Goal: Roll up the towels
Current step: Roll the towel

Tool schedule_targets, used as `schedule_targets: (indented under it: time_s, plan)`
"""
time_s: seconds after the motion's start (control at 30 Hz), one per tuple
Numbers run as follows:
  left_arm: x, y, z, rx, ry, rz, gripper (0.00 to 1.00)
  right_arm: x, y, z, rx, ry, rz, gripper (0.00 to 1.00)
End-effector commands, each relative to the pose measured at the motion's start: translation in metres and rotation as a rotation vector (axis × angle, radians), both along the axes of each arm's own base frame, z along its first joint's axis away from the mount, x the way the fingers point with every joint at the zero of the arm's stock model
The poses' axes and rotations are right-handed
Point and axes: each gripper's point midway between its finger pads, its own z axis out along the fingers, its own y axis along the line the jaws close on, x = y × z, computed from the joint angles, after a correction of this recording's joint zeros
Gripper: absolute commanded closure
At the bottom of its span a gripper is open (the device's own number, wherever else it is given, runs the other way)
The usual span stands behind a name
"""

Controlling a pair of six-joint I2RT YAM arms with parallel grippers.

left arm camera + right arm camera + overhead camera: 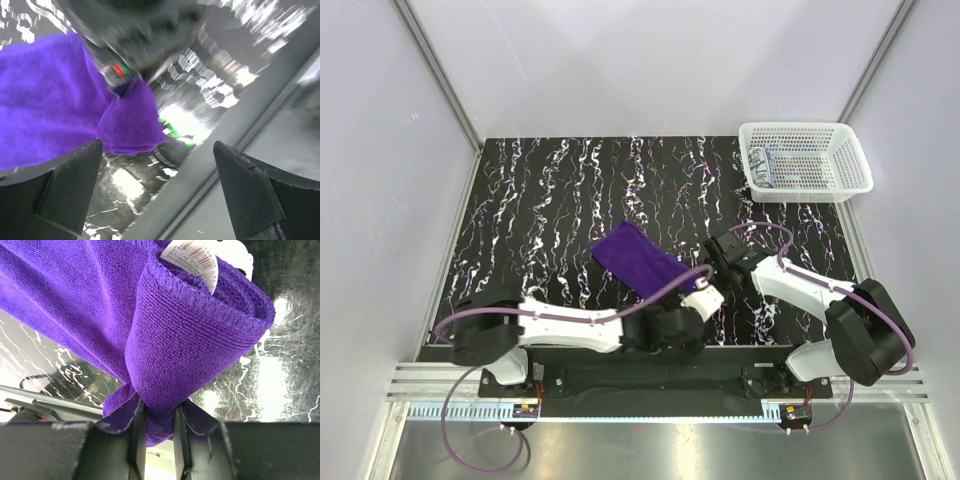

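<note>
- Purple towel (635, 255) lay slantwise near the middle of the black, white-veined tabletop (540, 220). Its far part was spread flat and its near right end was curled over into a loose roll.
- Right fingers (156, 435) were almost closed, pinching the lower edge of that rolled end between them. A white care label (192, 260) stuck out at the top of the roll.
- Left fingers (157, 150) stood wide apart with nothing between them. They were just beside the same rolled end, and the left wrist view showed no contact with the cloth.
- In the top view both arms met at the towel's near right end, the left reaching in from the near left and the right from the right.
- Patterned towel (765, 165), white with a blue-grey print, lay in the left end of the white mesh basket (820, 130). The basket sat at the far right corner of the tabletop, well apart from the purple one.
</note>
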Motion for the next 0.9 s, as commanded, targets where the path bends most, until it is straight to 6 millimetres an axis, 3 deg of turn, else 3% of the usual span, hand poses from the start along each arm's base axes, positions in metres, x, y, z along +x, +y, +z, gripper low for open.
schedule_targets:
  time_s: [0.0,0.3,0.4,0.53,0.57,0.67,0.87]
  plan:
    - [0.016,0.006,-0.012,0.164,-0.149,0.035,0.05,-0.002,0.005,0.006,0.006,-0.002,0.033,0.80]
    - [0.023,-0.008,-0.034,0.220,-0.163,0.064,0.14,-0.005,0.004,0.006,0.012,0.008,0.042,0.80]
    - [0.024,-0.009,-0.042,0.243,-0.167,0.066,0.26,-0.009,0.004,0.006,0.016,0.014,0.048,0.81]
    - [0.025,-0.015,-0.047,0.245,-0.154,0.054,0.55,-0.013,0.003,0.005,0.022,0.022,0.049,0.81]
    - [0.027,-0.015,-0.050,0.250,-0.153,0.058,0.67,-0.013,0.003,0.005,0.023,0.023,0.049,0.81]
    - [0.029,-0.015,-0.051,0.251,-0.144,0.061,0.82,-0.016,0.002,0.006,0.027,0.026,0.048,0.81]
    - [0.028,-0.014,-0.046,0.223,-0.113,0.053,0.95,-0.015,0.002,0.011,0.031,0.015,0.041,0.79]
